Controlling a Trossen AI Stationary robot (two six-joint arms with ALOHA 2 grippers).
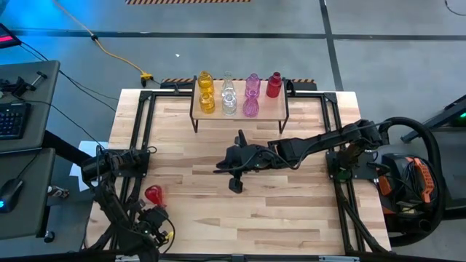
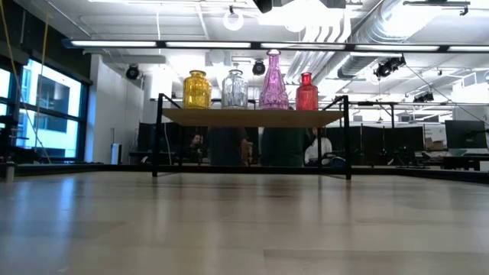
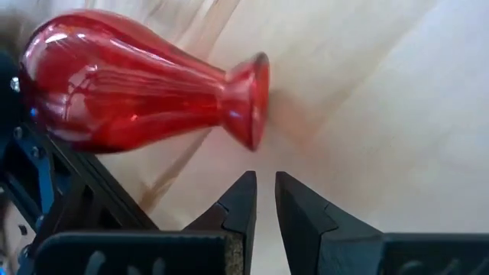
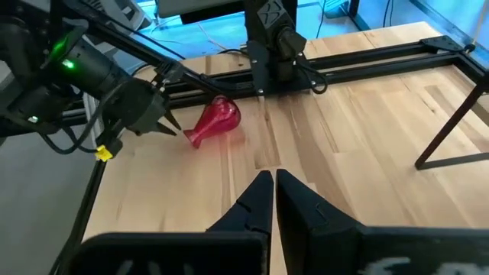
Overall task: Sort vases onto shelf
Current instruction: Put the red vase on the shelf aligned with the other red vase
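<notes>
The shelf (image 1: 273,109) stands at the table's far middle on thin black legs. On it stand yellow (image 2: 196,90), clear (image 2: 234,89) and pink (image 2: 273,80) vases and one red vase (image 2: 306,92). Another red vase (image 1: 153,194) lies on its side on the tabletop at the near left, body and rim resting on the wood. My left gripper (image 3: 266,183) hovers just short of that vase's mouth (image 3: 256,99), all but shut, touching nothing. My right gripper (image 4: 273,179) hangs shut above the table's middle (image 1: 220,169), holding nothing.
Black frame rails (image 1: 138,124) run along the table's left and right sides, and the left arm's base (image 4: 271,46) stands beside the lying vase. Bare wood stretches between the shelf and the near edge. People sit in the room behind the shelf (image 2: 317,149).
</notes>
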